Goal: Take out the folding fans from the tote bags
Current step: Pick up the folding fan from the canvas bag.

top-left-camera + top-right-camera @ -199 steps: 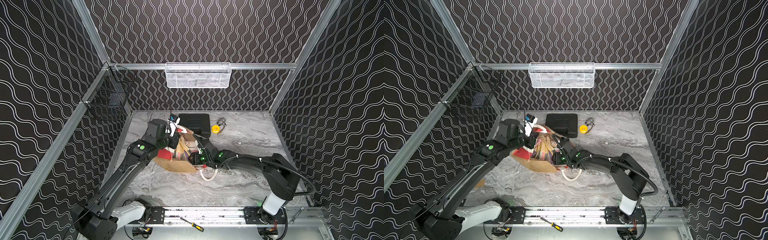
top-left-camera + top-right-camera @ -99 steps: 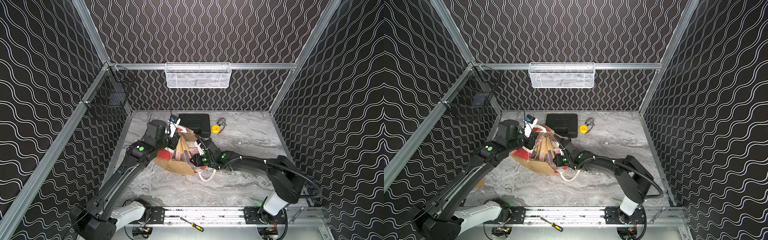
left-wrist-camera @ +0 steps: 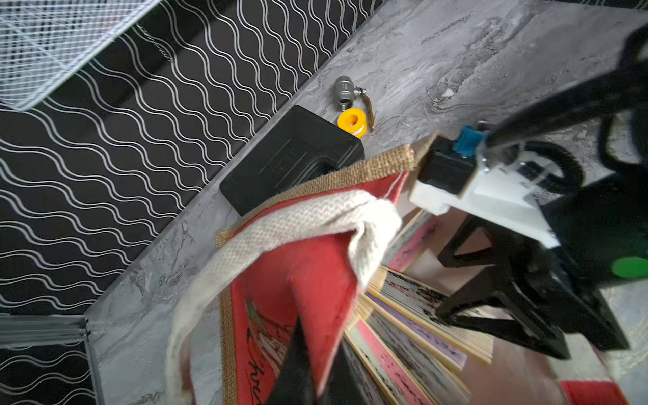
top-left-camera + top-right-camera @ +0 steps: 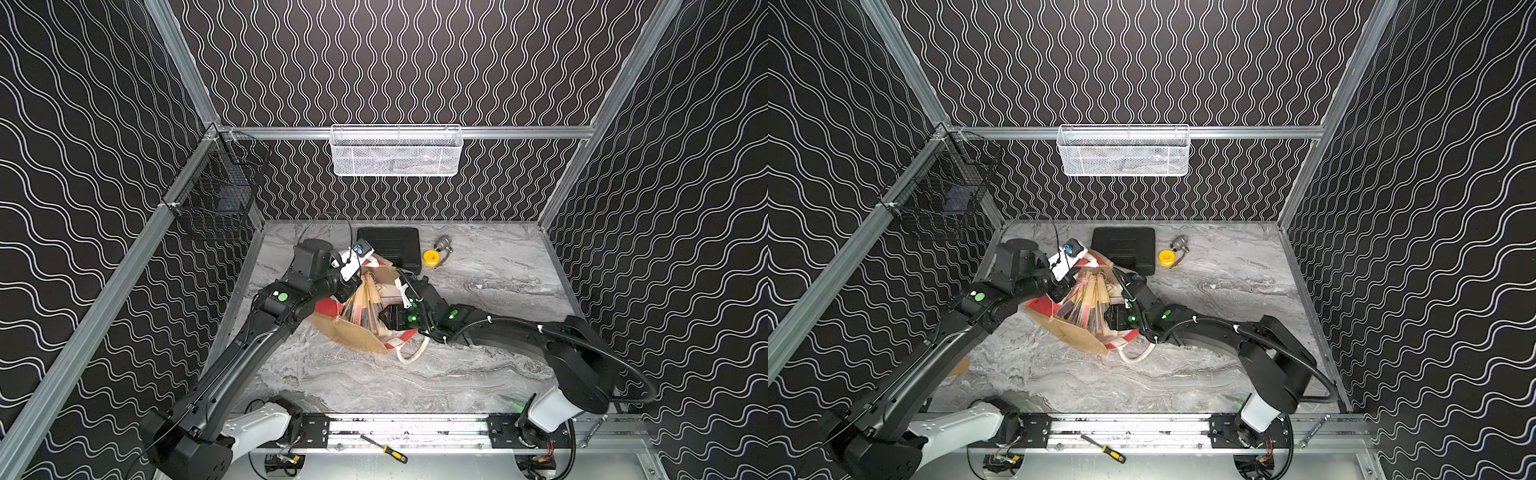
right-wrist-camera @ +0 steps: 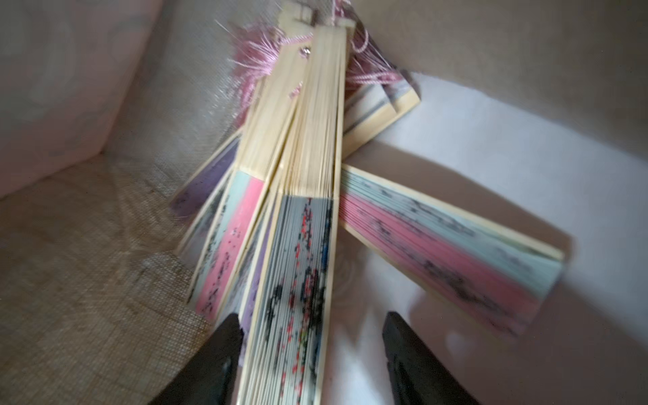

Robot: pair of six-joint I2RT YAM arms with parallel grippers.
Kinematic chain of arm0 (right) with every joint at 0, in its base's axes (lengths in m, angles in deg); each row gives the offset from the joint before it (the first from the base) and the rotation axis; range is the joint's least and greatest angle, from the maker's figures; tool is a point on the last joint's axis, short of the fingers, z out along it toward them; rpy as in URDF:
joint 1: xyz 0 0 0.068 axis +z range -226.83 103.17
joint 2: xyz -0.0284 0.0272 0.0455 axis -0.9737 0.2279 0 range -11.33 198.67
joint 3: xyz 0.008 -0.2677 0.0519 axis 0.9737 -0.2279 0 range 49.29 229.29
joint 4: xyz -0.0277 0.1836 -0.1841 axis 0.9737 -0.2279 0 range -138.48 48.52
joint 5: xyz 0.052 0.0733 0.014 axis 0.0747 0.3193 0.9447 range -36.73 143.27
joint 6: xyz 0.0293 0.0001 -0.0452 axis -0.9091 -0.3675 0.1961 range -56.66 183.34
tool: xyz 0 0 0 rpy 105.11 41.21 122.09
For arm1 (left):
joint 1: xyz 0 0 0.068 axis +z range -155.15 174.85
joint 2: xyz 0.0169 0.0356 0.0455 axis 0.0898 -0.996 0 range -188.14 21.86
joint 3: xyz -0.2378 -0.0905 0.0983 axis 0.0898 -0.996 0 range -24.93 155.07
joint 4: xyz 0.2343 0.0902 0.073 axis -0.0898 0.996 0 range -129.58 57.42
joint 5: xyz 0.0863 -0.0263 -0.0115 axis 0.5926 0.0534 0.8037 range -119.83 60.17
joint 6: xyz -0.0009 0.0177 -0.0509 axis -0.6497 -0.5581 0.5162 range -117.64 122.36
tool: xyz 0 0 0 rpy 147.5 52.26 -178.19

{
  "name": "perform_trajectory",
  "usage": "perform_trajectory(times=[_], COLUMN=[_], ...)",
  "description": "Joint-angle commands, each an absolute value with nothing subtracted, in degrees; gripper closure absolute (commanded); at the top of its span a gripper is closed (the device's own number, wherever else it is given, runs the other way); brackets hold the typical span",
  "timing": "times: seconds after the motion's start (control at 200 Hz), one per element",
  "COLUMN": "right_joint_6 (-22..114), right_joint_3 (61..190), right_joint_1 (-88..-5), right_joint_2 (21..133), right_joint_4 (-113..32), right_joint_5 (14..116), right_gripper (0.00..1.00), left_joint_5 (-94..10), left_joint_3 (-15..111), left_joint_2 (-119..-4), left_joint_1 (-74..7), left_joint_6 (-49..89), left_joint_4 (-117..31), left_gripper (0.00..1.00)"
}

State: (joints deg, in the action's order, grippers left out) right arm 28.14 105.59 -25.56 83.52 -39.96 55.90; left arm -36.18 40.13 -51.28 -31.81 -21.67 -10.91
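The tote bag [image 4: 358,337] [image 4: 1073,332] lies tipped on the marble floor, with its mouth up in both top views. Several folding fans [image 4: 366,302] [image 4: 1089,305] fill it: bamboo ribs, pink and purple pleats, pink tassels. My left gripper [image 3: 321,333] [image 4: 348,290] is shut on the bag's red side panel [image 3: 315,273], beside the white handle [image 3: 280,224]. My right gripper [image 5: 310,315] [image 4: 384,318] [image 4: 1109,318] is open inside the bag. It straddles one dark-speckled fan [image 5: 298,273], which rests against one finger with a gap to the other.
A black plastic case [image 4: 388,245], a yellow tape roll [image 4: 430,257] and a metal valve [image 4: 444,242] lie behind the bag. A white mesh basket [image 4: 395,149] hangs on the back wall and a black wire basket [image 4: 216,195] on the left. A screwdriver [image 4: 384,449] rests on the front rail.
My right gripper slid a little further left into the bag, narrowed its jaws, then spread them again. The left arm kept its hold and hardly moved.
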Motion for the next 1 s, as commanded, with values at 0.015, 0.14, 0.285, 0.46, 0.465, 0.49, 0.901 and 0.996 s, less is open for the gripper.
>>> perform_trajectory(times=[0.015,0.14,0.285,0.46,0.465,0.49,0.901,0.996], right_joint_6=[26.33,27.10,26.61,26.08,26.04,26.07,26.24,26.25], right_joint_3=[108.20,110.04,110.09,109.70,109.64,109.45,106.80,106.78], right_joint_1=[-25.54,-25.72,-25.75,-25.76,-25.71,-25.76,-25.76,-25.76], right_joint_2=[86.83,90.01,91.45,91.10,91.04,90.62,81.29,80.66], right_joint_4=[-39.35,-39.08,-37.72,-37.47,-37.45,-37.43,-39.82,-39.93], right_joint_5=[55.04,58.38,62.43,62.99,62.97,62.66,61.41,61.02], right_gripper=[0.34,0.35,0.41,0.64,0.65,0.66,0.78,0.79], left_joint_5=[-41.94,-42.99,-43.46,-43.04,-43.03,-43.02,-41.51,-41.26], left_joint_3=[38.42,38.80,37.98,37.43,37.41,37.23,36.50,36.54], left_joint_2=[-50.78,-51.49,-51.32,-50.87,-50.80,-50.74,-49.33,-49.24], left_joint_1=[-31.78,-31.76,-31.74,-31.76,-31.77,-31.73,-31.76,-31.75], left_joint_6=[-23.95,-23.16,-22.23,-21.12,-21.07,-20.91,-19.09,-18.91], left_joint_4=[-17.85,-17.84,-18.98,-19.42,-19.44,-19.52,-20.20,-19.96], left_gripper=[1.00,1.00,1.00,1.00,1.00,1.00,1.00,1.00])
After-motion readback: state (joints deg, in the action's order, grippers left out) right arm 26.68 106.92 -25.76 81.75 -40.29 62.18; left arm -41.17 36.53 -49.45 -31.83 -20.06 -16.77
